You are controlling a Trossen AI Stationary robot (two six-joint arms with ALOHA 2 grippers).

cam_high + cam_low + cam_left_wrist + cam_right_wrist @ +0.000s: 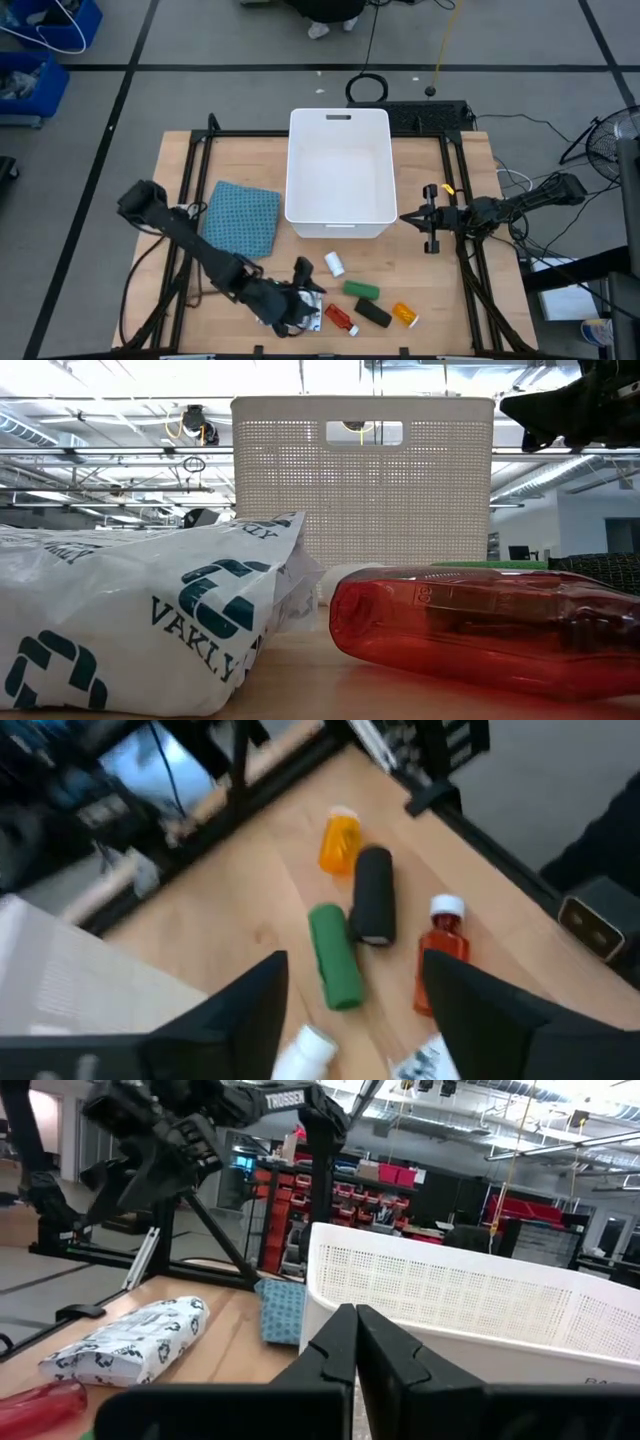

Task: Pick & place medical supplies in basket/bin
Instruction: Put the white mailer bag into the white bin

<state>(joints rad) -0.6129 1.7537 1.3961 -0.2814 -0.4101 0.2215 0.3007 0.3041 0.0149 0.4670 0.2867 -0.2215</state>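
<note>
Jaws of the left gripper (303, 297) stand parted and hold nothing, raised over the near edge of the table (180, 180) above the white printed packet (300, 305); in the left wrist view the two dark fingers (255, 1010) frame the loose supplies with a clear gap between them. Jaws of the right gripper (418, 217) are pressed together and empty, hanging just beside the right wall of the white bin (340, 215).

The bin sits at the middle of the table, its handle slot at the far end, and nothing shows inside it. All six supplies lie on the table in front of it. The white bottle (334, 264) is nearest the bin. The green block (362, 290) and black block (373, 314) lie close beside each other, the orange bottle (404, 315) just to the right of the black block. The red bottle (340, 317) lies on its side next to the packet, filling the front of the low view together with it. A blue-teal cloth (243, 218) lies flat left of the bin.
</note>
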